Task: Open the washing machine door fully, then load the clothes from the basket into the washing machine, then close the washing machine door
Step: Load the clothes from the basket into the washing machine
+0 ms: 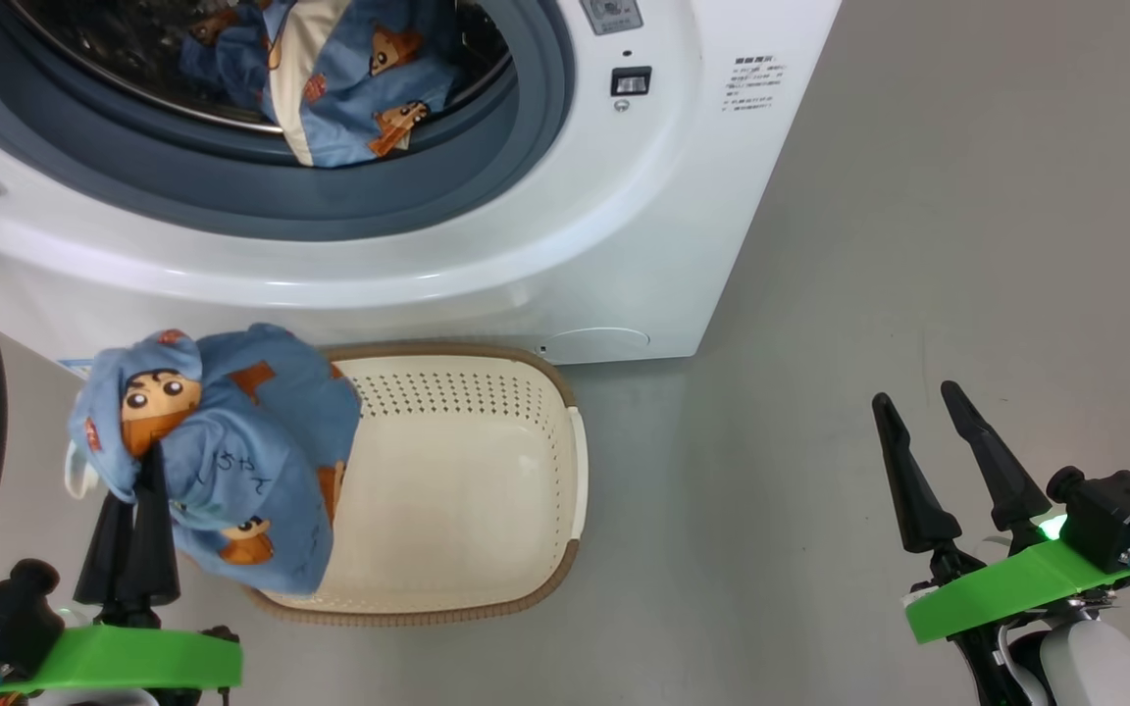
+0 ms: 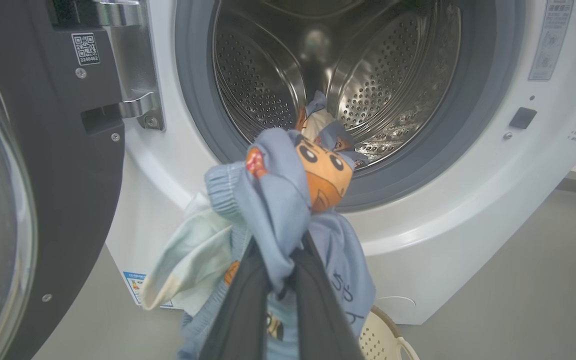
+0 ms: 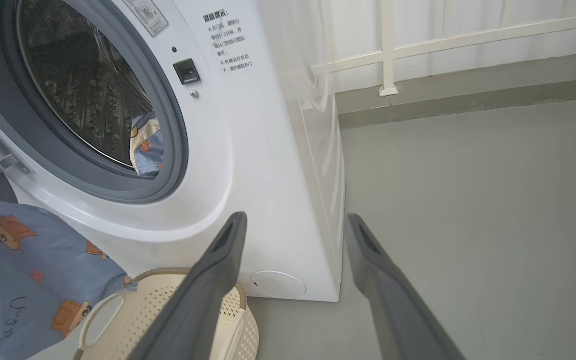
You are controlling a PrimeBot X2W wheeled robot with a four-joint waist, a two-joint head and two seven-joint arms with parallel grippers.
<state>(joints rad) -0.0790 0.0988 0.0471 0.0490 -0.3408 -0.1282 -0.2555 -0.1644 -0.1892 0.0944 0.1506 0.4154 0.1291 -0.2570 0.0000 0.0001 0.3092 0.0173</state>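
Observation:
The white washing machine point(image 1: 624, 245) stands with its black-rimmed door point(image 2: 43, 175) swung wide to the left. One blue printed garment point(image 1: 339, 78) lies in the steel drum point(image 2: 368, 65). My left gripper point(image 1: 138, 471) is shut on a second blue garment point(image 1: 231, 461), held above the left end of the cream basket point(image 1: 487, 490); in the left wrist view this cloth point(image 2: 278, 200) hangs before the drum opening. My right gripper point(image 1: 918, 412) stands open over the floor, right of the basket point(image 3: 168, 310).
Grey floor point(image 1: 918, 245) stretches to the right of the machine. A white railing point(image 3: 418, 45) runs along the wall behind it. The open door takes up the space at the left.

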